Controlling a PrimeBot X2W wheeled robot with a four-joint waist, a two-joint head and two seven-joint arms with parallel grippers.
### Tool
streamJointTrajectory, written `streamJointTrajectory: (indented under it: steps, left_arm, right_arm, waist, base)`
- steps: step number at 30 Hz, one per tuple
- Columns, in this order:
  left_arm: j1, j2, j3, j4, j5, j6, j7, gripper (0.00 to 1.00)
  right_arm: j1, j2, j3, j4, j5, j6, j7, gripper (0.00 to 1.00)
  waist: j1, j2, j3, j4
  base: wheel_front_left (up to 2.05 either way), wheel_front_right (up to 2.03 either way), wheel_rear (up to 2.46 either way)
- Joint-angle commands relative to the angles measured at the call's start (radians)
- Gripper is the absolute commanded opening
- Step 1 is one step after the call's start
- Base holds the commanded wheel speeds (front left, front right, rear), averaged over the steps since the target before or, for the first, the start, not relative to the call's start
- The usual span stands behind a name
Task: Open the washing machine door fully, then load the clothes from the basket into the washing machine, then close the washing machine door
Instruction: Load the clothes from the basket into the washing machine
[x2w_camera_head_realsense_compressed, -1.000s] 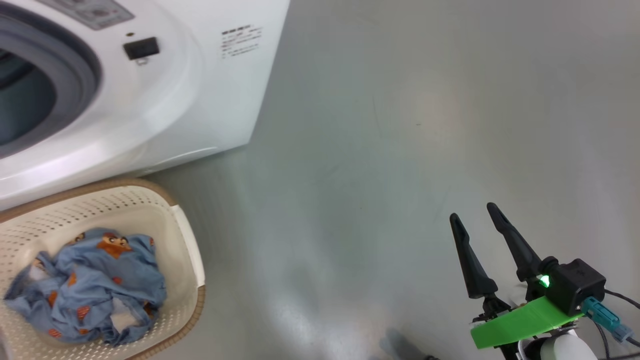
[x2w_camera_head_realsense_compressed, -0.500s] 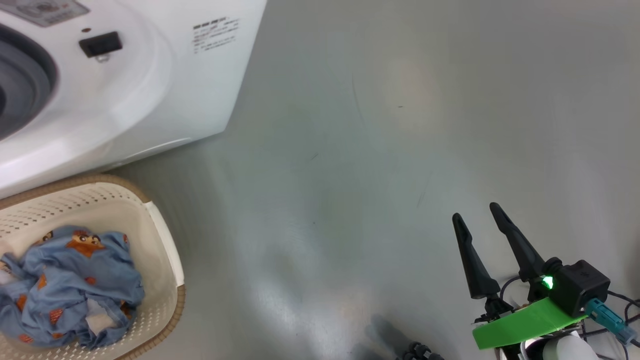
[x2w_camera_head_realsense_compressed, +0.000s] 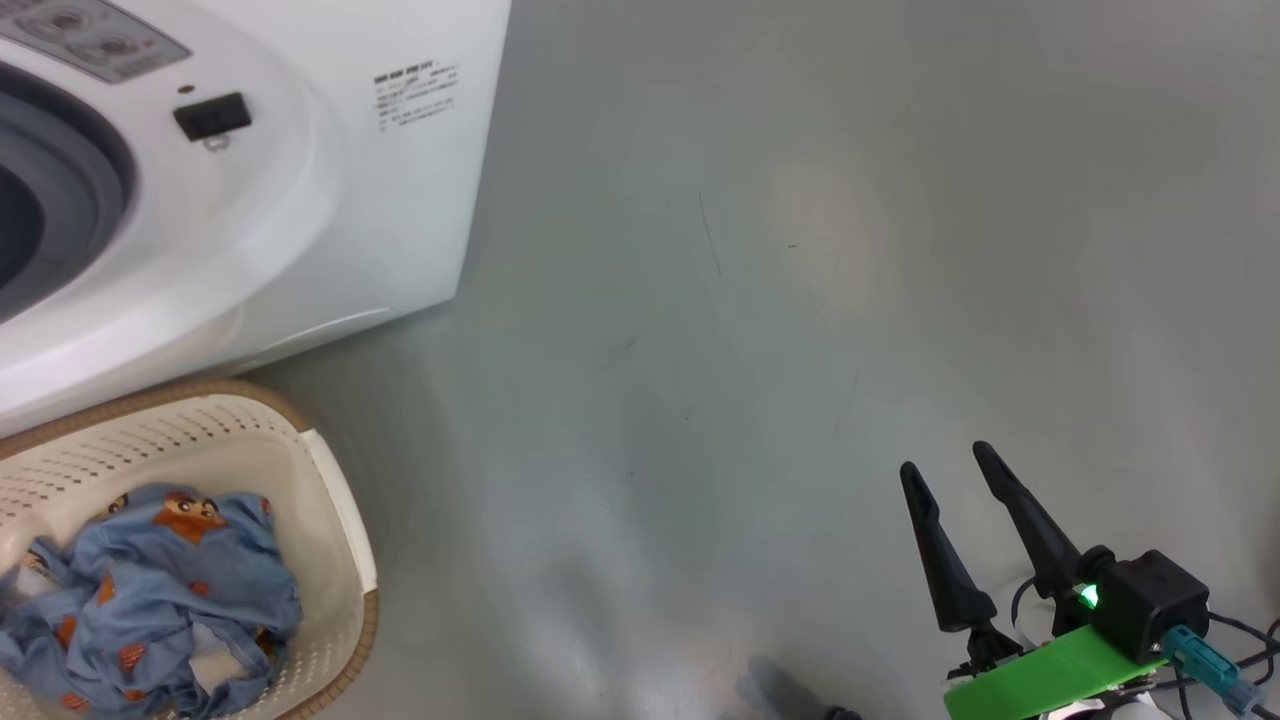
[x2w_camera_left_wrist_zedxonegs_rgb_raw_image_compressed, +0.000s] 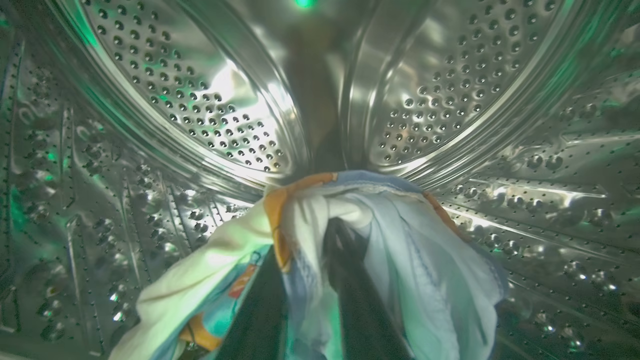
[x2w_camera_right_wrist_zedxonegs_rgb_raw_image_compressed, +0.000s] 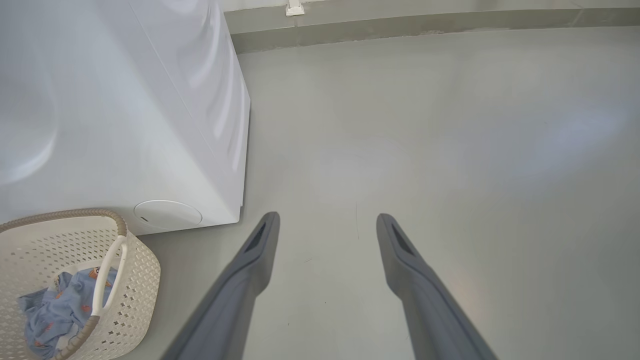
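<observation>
The white washing machine (x2w_camera_head_realsense_compressed: 300, 200) fills the upper left of the head view, its grey gasket (x2w_camera_head_realsense_compressed: 70, 190) at the left edge. The washing machine door is out of view. My left gripper (x2w_camera_left_wrist_zedxonegs_rgb_raw_image_compressed: 312, 250) is inside the perforated steel drum (x2w_camera_left_wrist_zedxonegs_rgb_raw_image_compressed: 200, 100), opening on a cream-yellow cloth (x2w_camera_left_wrist_zedxonegs_rgb_raw_image_compressed: 400, 260) with blue and orange trim that drapes over its dark fingers. The cream basket (x2w_camera_head_realsense_compressed: 330, 500) stands in front of the washer and holds crumpled blue cloth (x2w_camera_head_realsense_compressed: 170, 590) with orange prints. My right gripper (x2w_camera_head_realsense_compressed: 943, 460) hangs open and empty over the floor, far right of the basket (x2w_camera_right_wrist_zedxonegs_rgb_raw_image_compressed: 135, 270).
Bare grey floor (x2w_camera_head_realsense_compressed: 750, 300) stretches right of the washer to a wall skirting (x2w_camera_right_wrist_zedxonegs_rgb_raw_image_compressed: 425, 30). A black latch socket (x2w_camera_head_realsense_compressed: 212, 116) sits on the washer front and a round cover (x2w_camera_right_wrist_zedxonegs_rgb_raw_image_compressed: 167, 214) near its base. Cables trail by my right wrist (x2w_camera_head_realsense_compressed: 1200, 650).
The head camera has turned, so washer and basket slid left in the picture. The blue cloth in the basket lies as before. My right gripper stays open.
</observation>
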Motion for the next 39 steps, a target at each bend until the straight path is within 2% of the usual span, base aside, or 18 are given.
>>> streamJointTrajectory:
  steps: [1, 9, 13, 21, 30, 39]
  left_arm:
    - [-0.018, 0.046, 0.004, 0.013, 0.01, 0.011, -0.001, 1.0]
    - [-0.052, 0.02, 0.002, 0.154, -0.007, 0.051, 0.05, 1.0]
    - [-0.046, 0.009, -0.001, 0.173, -0.014, 0.054, 0.038, 1.0]
    - [0.021, -0.039, 0.016, 0.183, -0.044, 0.086, 0.001, 1.0]
    - [0.141, -0.102, 0.029, 0.084, -0.059, 0.098, -0.005, 1.0]
    - [0.28, -0.164, 0.041, -0.025, -0.066, 0.067, -0.005, 1.0]
  right_arm:
    - [0.039, -0.02, 0.013, -0.017, 0.01, 0.001, -0.005, 1.0]
    - [0.048, -0.023, 0.012, -0.013, 0.013, 0.001, -0.005, 1.0]
    - [0.047, -0.025, 0.016, -0.011, 0.014, 0.001, -0.005, 1.0]
    - [0.044, -0.029, 0.017, -0.004, 0.015, 0.001, -0.005, 1.0]
    - [0.047, -0.035, 0.027, 0.005, 0.018, 0.001, -0.005, 1.0]
    - [0.047, -0.03, 0.029, 0.013, 0.018, 0.001, -0.005, 1.0]
  waist:
    - [0.0, -0.0001, -0.013, 0.006]
    - [0.0, -0.0001, -0.046, 0.021]
    - [0.0, -0.0001, -0.065, 0.028]
    - [0.0, -0.0001, -0.127, 0.066]
    - [0.0, -0.0001, -0.212, 0.115]
    - [0.0, -0.0001, -0.29, 0.169]
  base:
    - [0.0, 0.0, 0.0]
    - [0.0, 0.0, 0.0]
    - [0.0, 0.0, 0.0]
    - [0.0, 0.0, 0.0]
    - [0.0, 0.0, 0.0]
    - [0.0, 0.0, 0.0]
